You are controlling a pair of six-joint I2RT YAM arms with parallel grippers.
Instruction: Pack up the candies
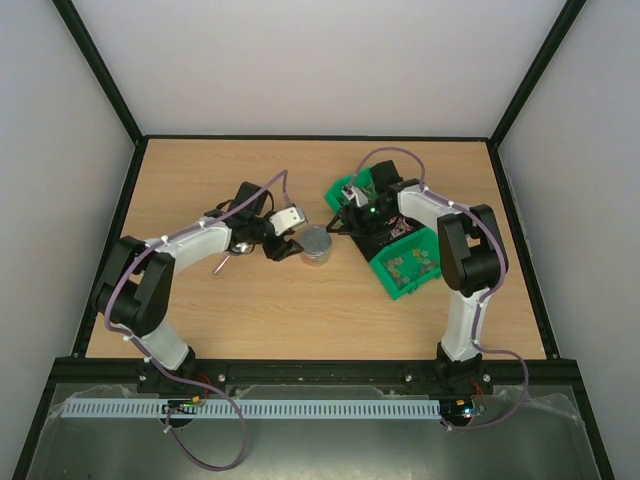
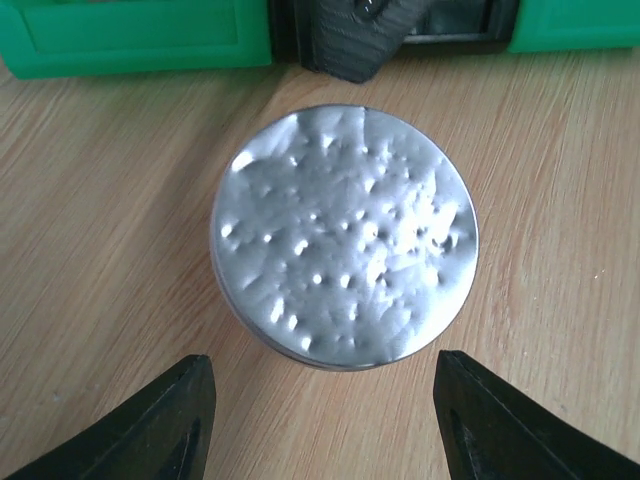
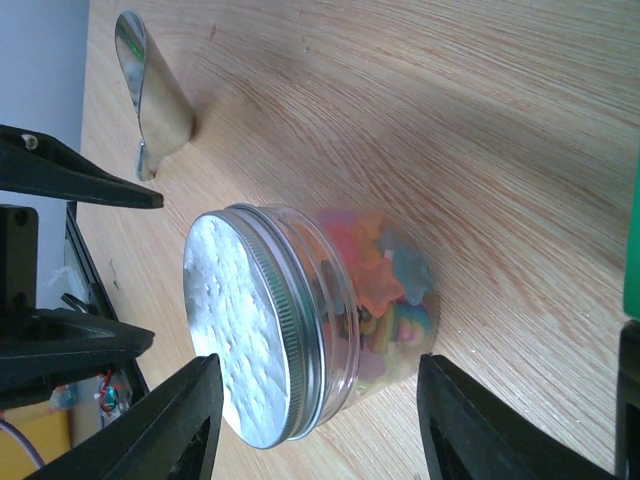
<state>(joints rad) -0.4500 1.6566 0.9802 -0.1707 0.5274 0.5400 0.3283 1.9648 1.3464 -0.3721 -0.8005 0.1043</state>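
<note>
A clear jar (image 3: 385, 300) capped with a dimpled silver lid (image 2: 345, 235) stands on the table; mixed-colour candies (image 3: 385, 275) fill it. More candies (image 1: 410, 266) lie in a green bin (image 1: 384, 270). My left gripper (image 2: 325, 400) is open just short of the jar, its fingers (image 2: 185, 415) clear of the lid. From the opposite side my right gripper (image 3: 320, 400) is open, with the jar's near part between its fingers (image 3: 470, 420) without touching them. In the top view the jar (image 1: 316, 245) sits between the left gripper (image 1: 283, 247) and the right gripper (image 1: 336, 227).
A metal scoop (image 3: 150, 95) lies on the wood beyond the jar, beside the left arm. A second green bin (image 1: 343, 190) stands behind the right gripper. The bins' green walls (image 2: 130, 40) run along the far side of the jar.
</note>
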